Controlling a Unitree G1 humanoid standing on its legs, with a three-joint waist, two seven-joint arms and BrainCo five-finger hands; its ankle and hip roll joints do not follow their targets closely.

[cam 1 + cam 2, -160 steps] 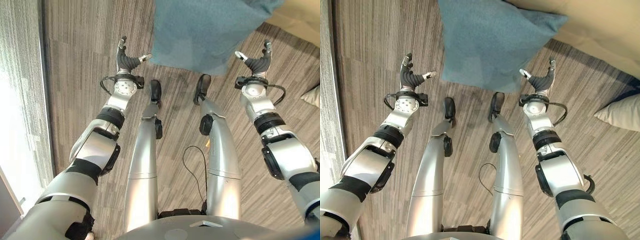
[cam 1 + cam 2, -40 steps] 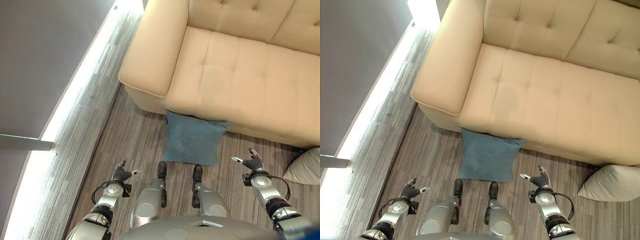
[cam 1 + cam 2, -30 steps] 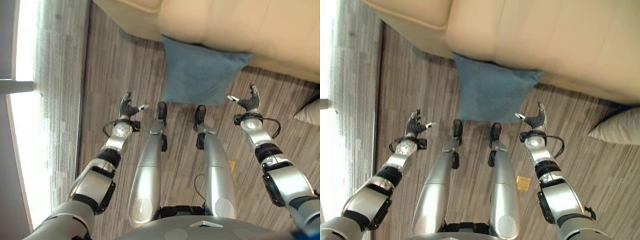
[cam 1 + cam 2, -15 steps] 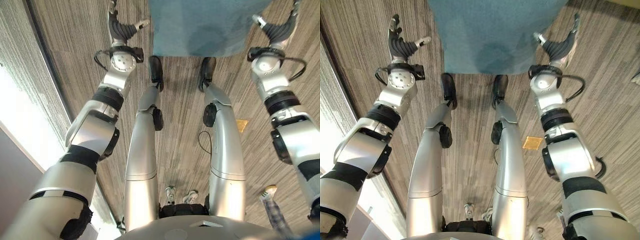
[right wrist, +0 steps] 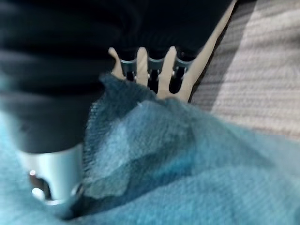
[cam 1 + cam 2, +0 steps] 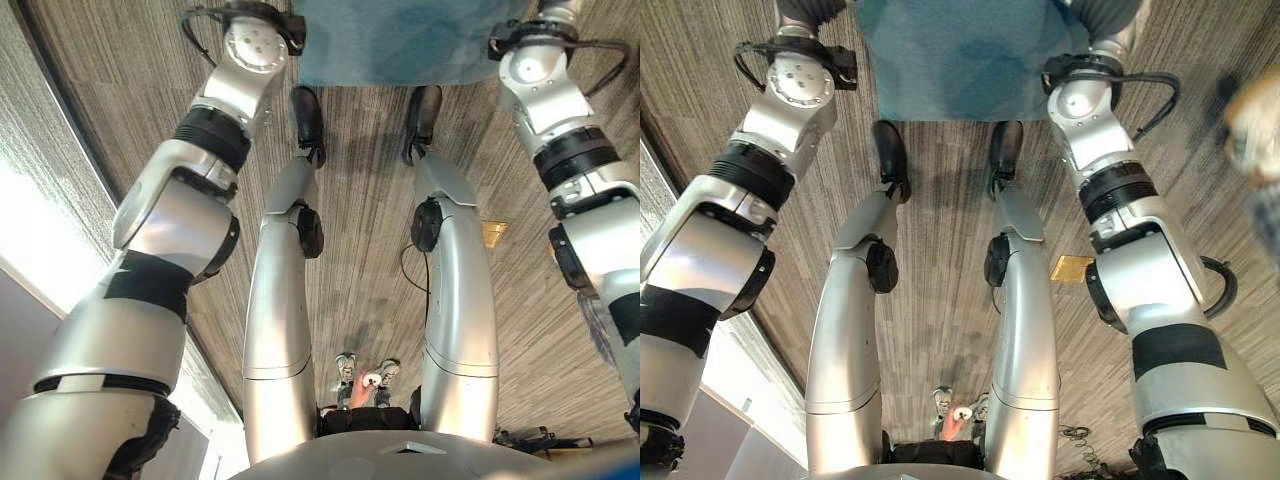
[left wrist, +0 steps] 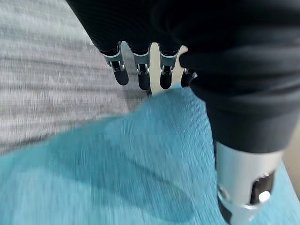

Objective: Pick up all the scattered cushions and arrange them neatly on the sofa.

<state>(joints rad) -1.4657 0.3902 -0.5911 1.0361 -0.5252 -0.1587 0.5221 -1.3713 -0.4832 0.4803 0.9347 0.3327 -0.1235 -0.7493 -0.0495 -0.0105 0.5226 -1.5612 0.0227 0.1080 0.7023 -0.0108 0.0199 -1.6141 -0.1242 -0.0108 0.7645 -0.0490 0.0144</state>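
A teal cushion [image 6: 960, 60] lies on the wood-grain floor [image 6: 940, 330], between the two hands. The left hand [image 7: 140, 70] and right hand [image 5: 150, 70] flank its opposite edges, fingers straight, released, grasping nothing. The soft fabric could fold and slip if they squeeze unevenly. It looks plush, with one corner crumpled.

Left hand [image 7: 140, 70] and right hand [image 5: 154, 70], fingers straight (thumbs apart).
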